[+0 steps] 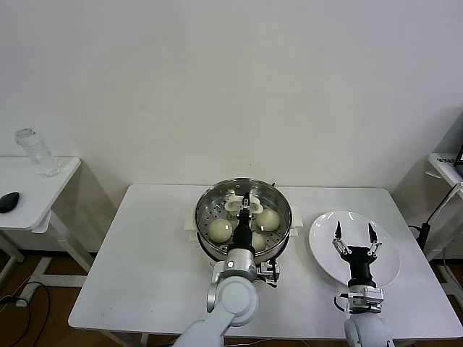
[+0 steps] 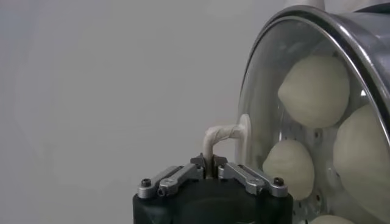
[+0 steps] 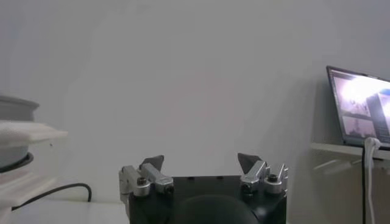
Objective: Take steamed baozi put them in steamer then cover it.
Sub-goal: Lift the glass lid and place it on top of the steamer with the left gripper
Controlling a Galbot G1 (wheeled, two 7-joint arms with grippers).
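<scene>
The steamer (image 1: pixel 206 242) stands at the middle of the white table. Three baozi (image 1: pixel 221 230) (image 1: pixel 268 219) (image 1: pixel 258 241) show inside it on the perforated tray; the left arm hides more of the tray. The round glass lid (image 2: pixel 263 85) lies over the steamer, and several baozi (image 2: pixel 314 91) show through it. My left gripper (image 1: pixel 246 207) (image 2: pixel 210 163) is shut on the lid's white handle (image 2: pixel 226 133). My right gripper (image 1: pixel 354 233) (image 3: pixel 201 161) is open and empty above the flat white plate (image 1: pixel 387 271), to the right of the steamer.
A side table (image 1: pixel 61 173) at the left holds a glass jar (image 1: pixel 32 152) and a black mouse (image 1: pixel 7 201). Another table edge (image 1: pixel 443 163) and a cable (image 1: pixel 434 213) are at the far right. A laptop (image 3: pixel 359 103) shows in the right wrist view.
</scene>
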